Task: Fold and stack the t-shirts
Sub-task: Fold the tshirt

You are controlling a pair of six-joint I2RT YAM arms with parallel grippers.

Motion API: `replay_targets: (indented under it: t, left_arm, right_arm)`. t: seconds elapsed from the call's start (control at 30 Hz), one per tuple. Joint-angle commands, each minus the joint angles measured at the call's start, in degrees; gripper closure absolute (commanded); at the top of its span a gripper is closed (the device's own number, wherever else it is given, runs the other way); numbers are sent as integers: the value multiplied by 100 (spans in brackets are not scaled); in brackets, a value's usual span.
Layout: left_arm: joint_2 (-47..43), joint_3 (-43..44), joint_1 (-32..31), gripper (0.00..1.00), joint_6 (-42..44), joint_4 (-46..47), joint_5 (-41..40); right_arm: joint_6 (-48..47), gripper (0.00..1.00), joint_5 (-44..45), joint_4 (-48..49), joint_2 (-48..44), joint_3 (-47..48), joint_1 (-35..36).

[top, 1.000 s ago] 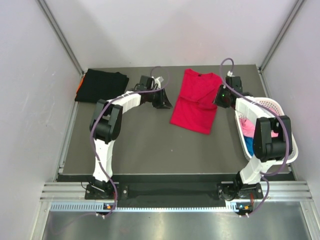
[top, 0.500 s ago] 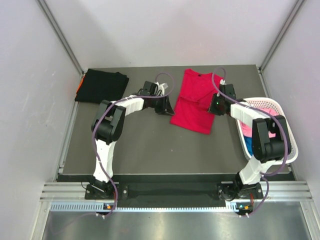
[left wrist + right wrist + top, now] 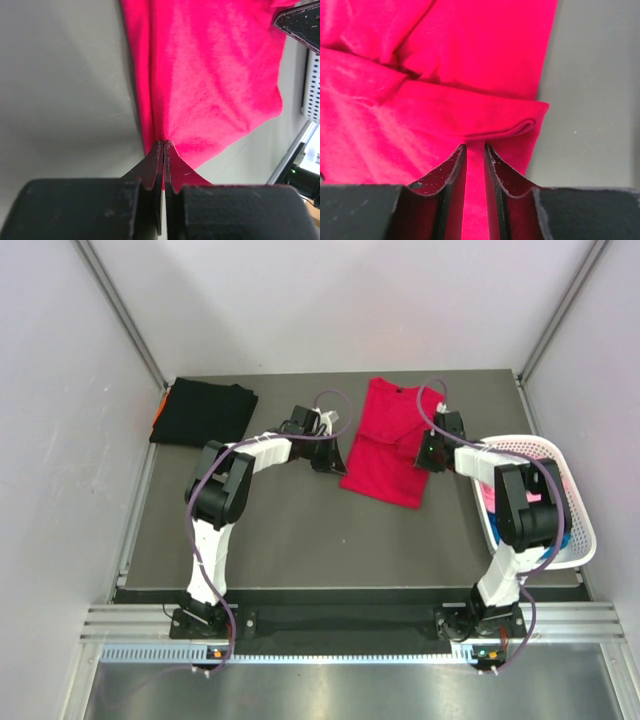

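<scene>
Red t-shirt (image 3: 385,445) half-folded: left claw (image 3: 164,144) pinches its edge, right claw (image 3: 475,146) I cannot tell; black t-shirt (image 3: 205,410) folded, basket (image 3: 540,445) holds more.

Place: robotics lab, test cell.
Walls (image 3: 330,300): plain white panels on 3 sides, alu posts (image 3: 120,310) at back corners.
Bench: dark table (image 3: 300,530) w/ alu rail (image 3: 330,625) along near edge.
Hardware: left arm (image 3: 215,490) & right arm (image 3: 520,505) bolted at rail, purple cables (image 3: 331,394) looping off them.
</scene>
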Motion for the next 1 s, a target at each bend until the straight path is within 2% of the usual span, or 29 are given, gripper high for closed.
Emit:
replay_targets:
  t: [0.0,0.53,0.77,0.97]
  left_arm:
    - [-181,-90,-4,100,49,-61,-197]
    - [-199,-363,-30,100,-267,97,-400]
    - [-445,-661,-100,100,-592,316,-462]
    - [-586,-828,-118,100,-689,272,-514]
  right_arm:
    - [-53,80,195,346,197,310,22]
    - [-334,81,521,13,963,1654,-136]
    - [-282,81,310,-75,445,1470,-40]
    - [-1,78,248,-558,-3,1260,13]
